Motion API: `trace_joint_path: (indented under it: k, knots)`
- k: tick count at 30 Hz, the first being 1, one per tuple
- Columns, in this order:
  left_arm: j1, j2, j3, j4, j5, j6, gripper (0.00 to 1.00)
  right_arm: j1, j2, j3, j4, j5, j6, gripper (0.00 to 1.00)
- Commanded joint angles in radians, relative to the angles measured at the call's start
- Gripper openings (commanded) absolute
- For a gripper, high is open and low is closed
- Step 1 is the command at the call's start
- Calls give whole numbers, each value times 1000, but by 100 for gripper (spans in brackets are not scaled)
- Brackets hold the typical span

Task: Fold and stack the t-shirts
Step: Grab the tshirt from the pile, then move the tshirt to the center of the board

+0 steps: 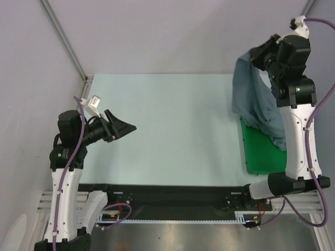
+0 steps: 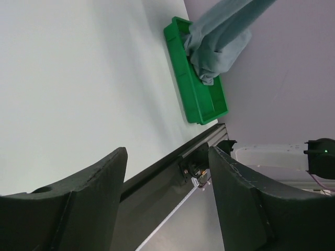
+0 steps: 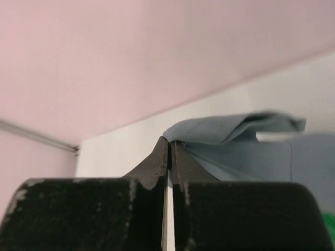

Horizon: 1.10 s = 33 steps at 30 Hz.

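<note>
Left gripper (image 1: 125, 128): jaws spread wide, nothing between them; hovers over the left side of the table (image 1: 172, 120), pointing right.
Green tray (image 1: 259, 157): near-right on the table; the cloth's lower end lies bunched in it.
T-shirt (image 1: 251, 99): unfolded, hanging as one long drape, long axis roughly up-down, reaching from high above down into the tray.
Right gripper (image 3: 170, 142): raised at the far right, pinched tight on the shirt's upper edge.
Relation: the shirt lies well apart to the left gripper's right, so spreading it likely needs that arm to cross over.
</note>
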Motion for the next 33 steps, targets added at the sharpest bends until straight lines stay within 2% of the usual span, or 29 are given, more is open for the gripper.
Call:
trace_joint_path:
  k: [1,5,10,15,20,24,28,33]
  knots:
    - [-2,4,69,43,-9,-16,70,119,31,193,54,3,-56,0]
    - [-2,9,110,43,-43,-17,70,248,93,386,14,-9,-76,0]
    - [-2,15,167,86,-47,-50,75,299,134,558,84,-75,-81,0]
    - [-4,15,257,106,-72,-64,75,303,139,586,319,-216,25,0]
    - [-2,9,349,106,-113,-61,76,305,150,668,490,-256,143,0]
    - [-2,1,397,86,-156,-53,77,296,137,707,575,-209,125,0]
    - [-4,1,386,86,-139,-68,77,250,96,691,623,-158,65,0]
    - [-4,-9,400,66,-174,-65,77,225,107,682,658,-207,138,0]
